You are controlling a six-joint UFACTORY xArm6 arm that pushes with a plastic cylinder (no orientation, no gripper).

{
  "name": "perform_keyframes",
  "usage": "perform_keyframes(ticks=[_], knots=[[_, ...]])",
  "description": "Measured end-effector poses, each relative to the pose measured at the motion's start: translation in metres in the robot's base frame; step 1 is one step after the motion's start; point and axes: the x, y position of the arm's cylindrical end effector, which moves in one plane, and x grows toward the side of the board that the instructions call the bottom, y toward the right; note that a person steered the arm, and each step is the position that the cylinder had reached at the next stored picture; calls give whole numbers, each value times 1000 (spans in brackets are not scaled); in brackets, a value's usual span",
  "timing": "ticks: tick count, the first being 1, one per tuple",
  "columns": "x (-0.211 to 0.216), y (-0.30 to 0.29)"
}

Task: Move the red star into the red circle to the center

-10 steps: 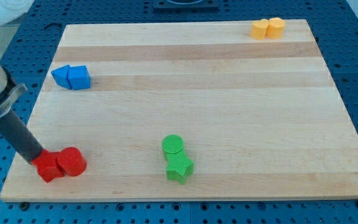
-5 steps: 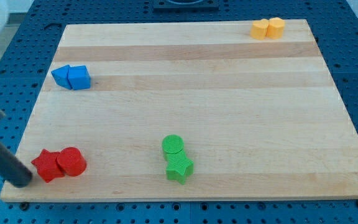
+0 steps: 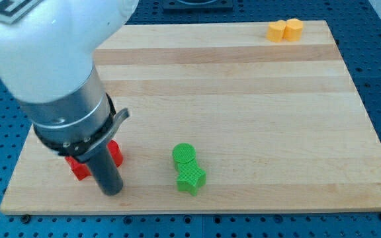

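Note:
Two red blocks show only in part behind my rod and the arm above it: one piece (image 3: 79,169) to the rod's left and one piece (image 3: 115,153) to its right. I cannot tell which is the star and which is the circle. My tip (image 3: 111,192) rests on the board just below these red blocks, near the view's bottom left. The arm's large white and grey body covers the board's left side.
A green circle (image 3: 184,154) touches a green star (image 3: 191,178) below it, to the right of my tip. Two yellow blocks (image 3: 285,30) sit together at the view's top right. The wooden board (image 3: 256,112) lies on a blue perforated table. The blue blocks are hidden by the arm.
The arm has swung from the far left in over the board's left side. My tip moved right, from left of the red blocks to just below them. The red blocks have shifted right.

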Motion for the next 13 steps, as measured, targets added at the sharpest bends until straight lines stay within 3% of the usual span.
perform_keyframes(ticks=[2, 4, 6, 9, 11, 13], knots=[[19, -62], [-22, -115], [-24, -48], [-65, 37], [-30, 26], [-33, -70]])
